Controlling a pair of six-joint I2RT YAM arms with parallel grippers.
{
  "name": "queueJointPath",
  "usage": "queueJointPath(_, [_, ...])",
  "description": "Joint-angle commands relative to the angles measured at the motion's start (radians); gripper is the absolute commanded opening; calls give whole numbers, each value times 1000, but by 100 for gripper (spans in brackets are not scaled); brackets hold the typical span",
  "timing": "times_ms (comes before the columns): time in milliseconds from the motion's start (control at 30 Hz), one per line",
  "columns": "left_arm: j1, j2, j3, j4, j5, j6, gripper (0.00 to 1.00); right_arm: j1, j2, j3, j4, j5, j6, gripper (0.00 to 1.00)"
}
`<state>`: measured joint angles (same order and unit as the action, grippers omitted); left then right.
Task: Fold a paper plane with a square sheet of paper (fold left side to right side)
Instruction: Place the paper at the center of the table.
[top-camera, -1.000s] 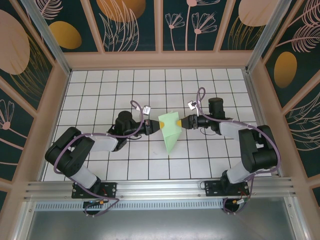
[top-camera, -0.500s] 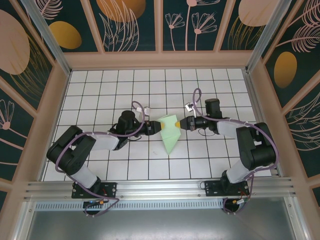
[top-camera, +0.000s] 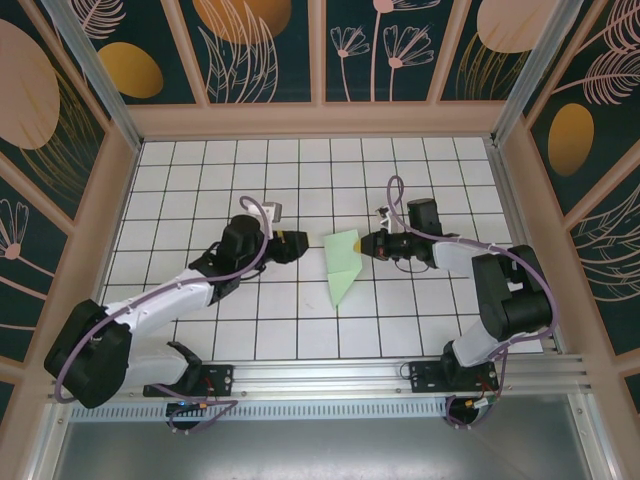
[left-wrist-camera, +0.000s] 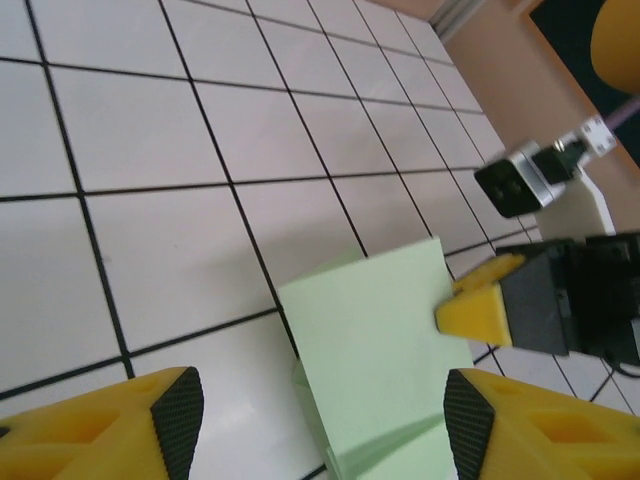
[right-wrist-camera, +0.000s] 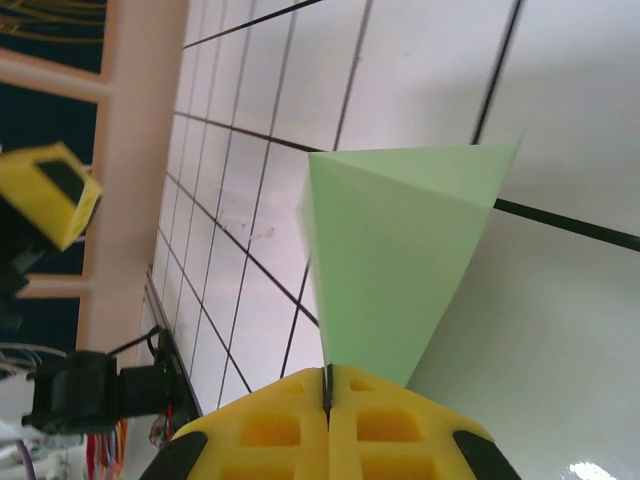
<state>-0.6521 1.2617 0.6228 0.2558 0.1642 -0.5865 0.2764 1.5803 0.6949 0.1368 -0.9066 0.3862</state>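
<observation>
One gridded tabletop (top-camera: 200, 170), floral walls (top-camera: 260, 40), green paper (top-camera: 342, 262)

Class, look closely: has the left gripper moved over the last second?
Yes. The left gripper drew back leftward over the tiled table, off the paper.

top view looks down from behind; close wrist views face each other across the green paper (left-wrist-camera: 375, 340).
</observation>
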Motion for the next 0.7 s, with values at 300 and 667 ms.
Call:
queueJointPath(300, [-247,195,75,-29,-43,-83,63,7,46,77,-114,86,133,0])
queueJointPath(667, [-318,393,243,-97,-84,-95,66,9,80,106,-155,103,132,0])
